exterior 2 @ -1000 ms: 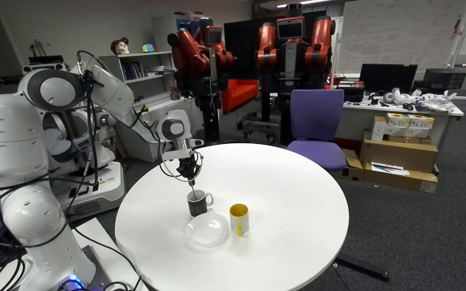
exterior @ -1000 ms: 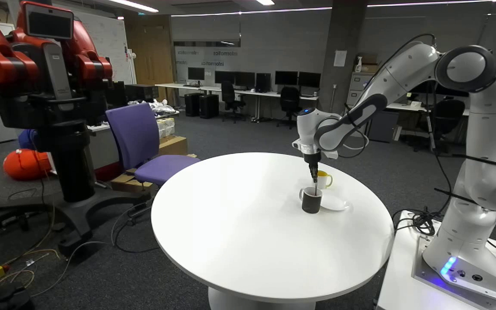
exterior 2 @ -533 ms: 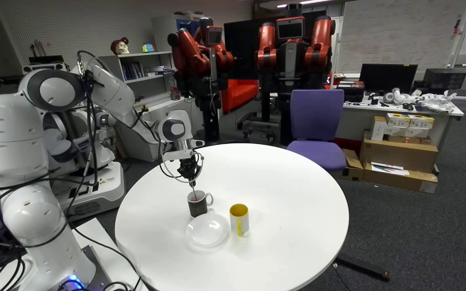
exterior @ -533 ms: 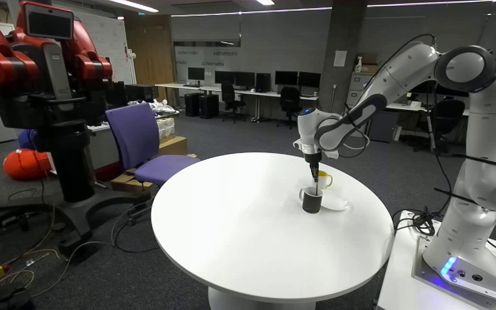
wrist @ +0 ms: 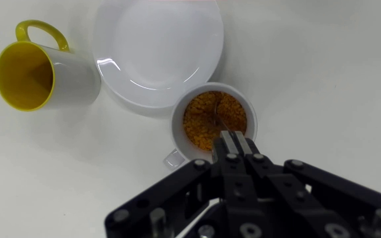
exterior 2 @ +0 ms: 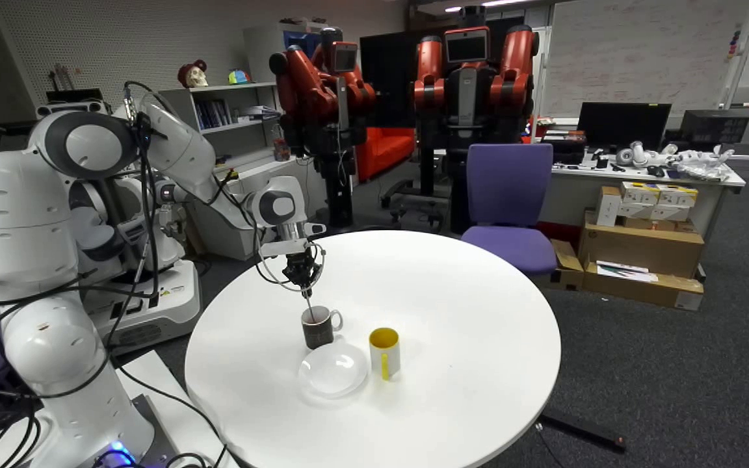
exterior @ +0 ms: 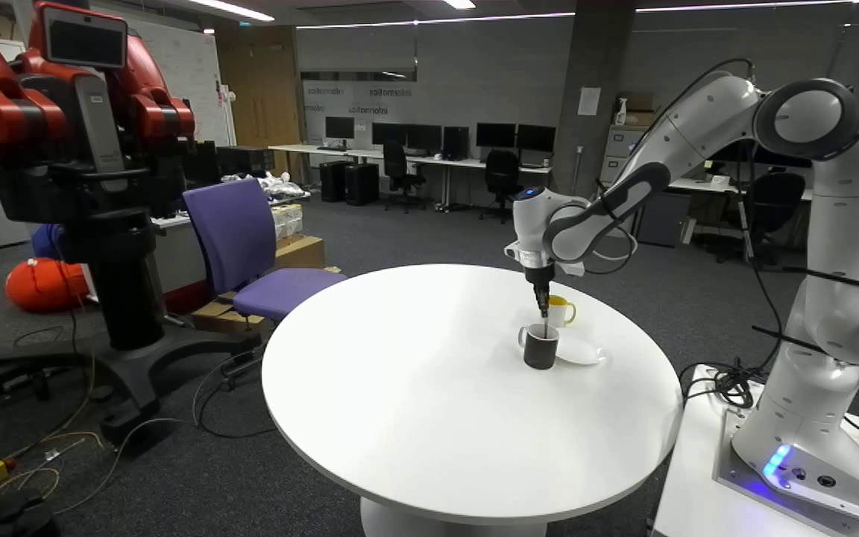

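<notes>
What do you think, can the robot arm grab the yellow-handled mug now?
Probably not: its gripper pinches a spoon in the dark mug, though the yellow-handled mug looks unblocked.

The dark grey mug [exterior 2: 318, 335] has a white handle [wrist: 174, 160]. The white mug [wrist: 73, 81] is yellow inside; the plate [wrist: 160, 43], white.

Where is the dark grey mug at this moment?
In an exterior view, the dark grey mug stands left of centre on the round table, beneath the gripper, beside the white plate.
</notes>
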`<state>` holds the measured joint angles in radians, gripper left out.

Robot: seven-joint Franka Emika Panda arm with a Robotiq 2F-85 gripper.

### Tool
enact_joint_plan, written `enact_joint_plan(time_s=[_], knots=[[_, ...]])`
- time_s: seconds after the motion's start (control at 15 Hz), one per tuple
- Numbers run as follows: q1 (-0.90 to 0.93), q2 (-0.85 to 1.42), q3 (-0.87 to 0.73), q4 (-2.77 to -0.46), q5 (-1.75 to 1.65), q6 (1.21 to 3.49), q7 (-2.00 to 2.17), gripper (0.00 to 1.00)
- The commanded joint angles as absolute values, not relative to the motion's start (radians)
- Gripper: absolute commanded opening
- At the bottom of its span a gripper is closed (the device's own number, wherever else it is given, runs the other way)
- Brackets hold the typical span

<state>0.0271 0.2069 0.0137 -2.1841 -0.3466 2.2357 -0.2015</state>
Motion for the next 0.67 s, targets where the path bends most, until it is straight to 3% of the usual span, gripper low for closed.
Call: enact_joint_plan(time_s=[0.0,0.6], knots=[[0.02,0.196,0.023,-2.17,-0.312,2.232,-0.242,0.0],[0.014,0.229,0.018,-2.123,-0.286,2.238,-0.237,0.0]])
